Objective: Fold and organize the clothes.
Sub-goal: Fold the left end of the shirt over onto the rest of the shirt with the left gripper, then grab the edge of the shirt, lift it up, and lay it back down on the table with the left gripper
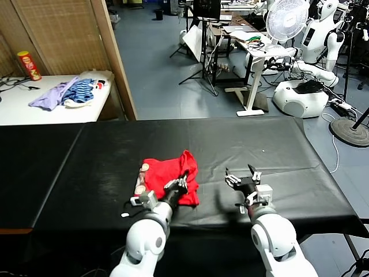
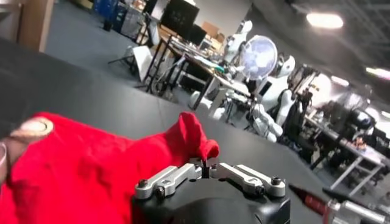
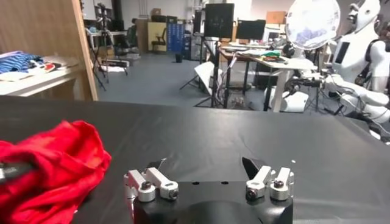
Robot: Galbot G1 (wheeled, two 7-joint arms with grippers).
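Note:
The clothes, a bright red T-shirt (image 1: 167,173), lie crumpled into a rough square on the black table (image 1: 259,138), near its front edge. A strip of tan-and-white print (image 1: 141,178) shows along the shirt's left side. My left gripper (image 1: 177,184) is at the shirt's near right part, its jaws almost together on a raised fold of the red cloth (image 2: 195,137). To the right of the shirt, my right gripper (image 1: 243,175) hovers with its fingers spread wide and nothing between them. In the right wrist view the shirt (image 3: 52,161) lies off to one side of the right gripper (image 3: 207,167).
A white side table (image 1: 34,109) at the back left carries a lilac garment (image 1: 52,95), a blue striped garment (image 1: 81,91) and a red can (image 1: 26,64). Beyond the black table are a wooden partition (image 1: 118,57), desks, a fan (image 1: 286,20) and other robots.

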